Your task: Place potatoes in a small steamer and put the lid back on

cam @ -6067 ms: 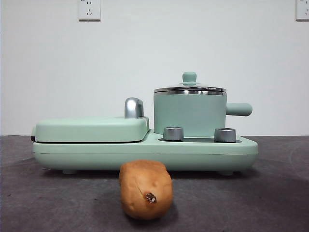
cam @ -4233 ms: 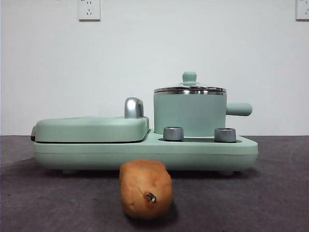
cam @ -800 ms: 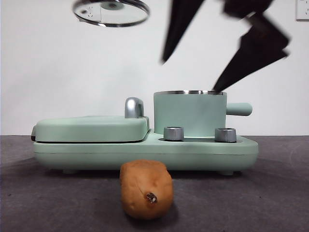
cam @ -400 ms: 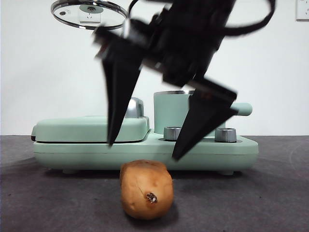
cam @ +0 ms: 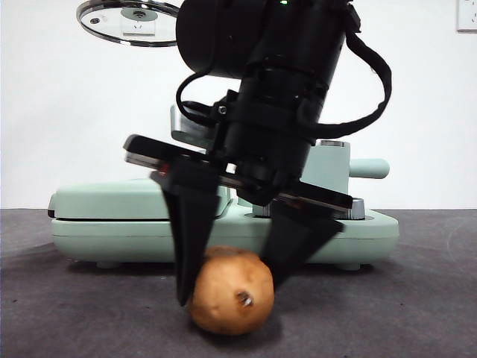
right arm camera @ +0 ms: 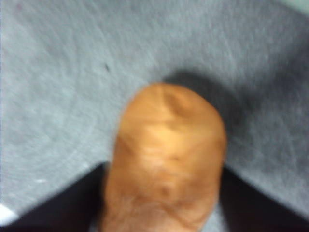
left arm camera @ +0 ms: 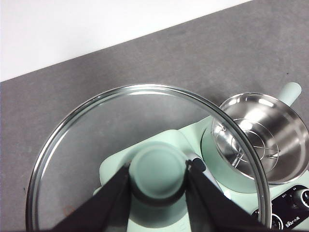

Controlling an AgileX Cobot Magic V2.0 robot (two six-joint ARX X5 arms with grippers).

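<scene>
The tan-brown potato (cam: 231, 294) lies on the dark table in front of the cooker; it fills the right wrist view (right arm camera: 166, 154). My right gripper (cam: 229, 287) has come down over it, open, one jaw close on each side (right arm camera: 164, 212). My left gripper (left arm camera: 158, 186) is shut on the green knob of the glass lid (left arm camera: 96, 140) and holds it high at the upper left (cam: 130, 15). The mint-green steamer (cam: 334, 168) stands uncovered behind the right arm; its empty steel inside (left arm camera: 263, 137) shows in the left wrist view.
The steamer sits on the right of a mint-green cooker base (cam: 373, 231) with chrome dials (cam: 356, 209). A flat green griddle cover (cam: 104, 198) takes up its left half. The steamer's handle (cam: 370, 168) points right. A white wall stands behind.
The right gripper has dropped from above the cooker down around the potato, which has rolled slightly to the right. The lid stays held high at the upper left.
</scene>
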